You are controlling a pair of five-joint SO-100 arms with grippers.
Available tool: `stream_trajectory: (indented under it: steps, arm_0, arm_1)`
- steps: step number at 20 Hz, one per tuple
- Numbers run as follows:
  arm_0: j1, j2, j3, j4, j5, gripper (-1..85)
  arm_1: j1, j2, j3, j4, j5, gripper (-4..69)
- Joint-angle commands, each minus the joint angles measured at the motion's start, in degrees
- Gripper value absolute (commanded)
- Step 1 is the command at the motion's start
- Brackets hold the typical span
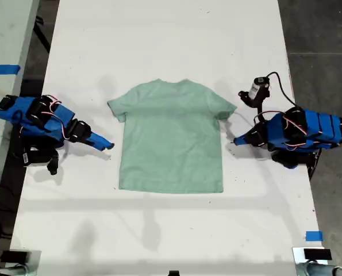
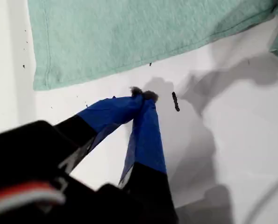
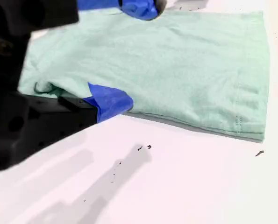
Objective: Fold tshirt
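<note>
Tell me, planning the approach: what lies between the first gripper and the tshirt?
Only bare table, with specks, between my first gripper and the tshirt; the first wrist view shows it.

The tshirt (image 1: 172, 138) lies flat and unfolded on the white table (image 1: 159, 34), collar toward the far edge, both sleeves spread. One blue arm (image 1: 41, 121) rests at the exterior view's left; another blue arm (image 1: 300, 132) rests at its right. Each points inward at the tshirt, near its side edge but apart from it. Blue tape (image 1: 313, 236) marks the table's near edge at the exterior view's right.
</note>
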Motion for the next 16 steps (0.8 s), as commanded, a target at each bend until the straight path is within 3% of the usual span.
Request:
stream_trajectory:
  steps: [1,2,3,4,5,7,9,11,12,13,14,15,16]
  arm_0:
    - [0.5,6.2,0.2,0.0,0.3,28.3]
    - [2.5,6.2,0.3,-1.8,15.6,29.0]
    - [6.4,6.2,0.3,-2.6,29.4,28.4]
    - [10.2,6.2,0.3,-3.0,35.4,24.4]
    - [13.9,6.2,0.3,-3.9,39.2,17.7]
    - [19.1,6.2,0.3,-4.4,41.9,20.4]
    - [19.9,6.2,0.3,-4.0,40.1,17.6]
    - [17.4,6.2,0.3,-5.4,40.0,19.7]
    - [15.4,6.2,0.3,-7.9,36.7,19.9]
    - [14.0,6.2,0.1,-8.6,23.3,34.6]
    - [12.9,6.2,0.0,-9.2,7.6,40.9]
    - [12.8,6.2,0.0,-8.1,-1.9,38.5]
    - [8.9,6.2,0.2,-6.5,-4.7,29.2]
  arm_1:
    - [0.6,2.8,-0.3,1.8,1.8,0.7]
    - [0.7,2.8,-0.3,1.8,4.1,0.7]
    - [-0.4,2.8,-0.3,1.8,13.2,0.8]
    - [-1.9,2.8,-0.3,1.8,25.2,1.0]
    - [-1.6,2.9,-0.3,1.2,30.1,1.2]
    - [-2.5,2.9,-0.4,2.2,36.7,1.8]
    - [-3.3,2.9,-0.6,2.5,39.6,2.2]
    - [-2.7,2.9,-0.6,2.2,36.7,-0.3]
    - [-2.5,3.0,-1.0,2.3,40.4,-1.2]
    - [-3.5,3.0,-2.3,1.6,39.5,0.8]
    - [-1.5,3.0,-3.6,0.8,37.4,-1.3]
    - [-0.3,3.0,-5.4,1.6,36.6,-1.3]
    - [1.3,3.0,-7.5,2.9,35.0,-1.4]
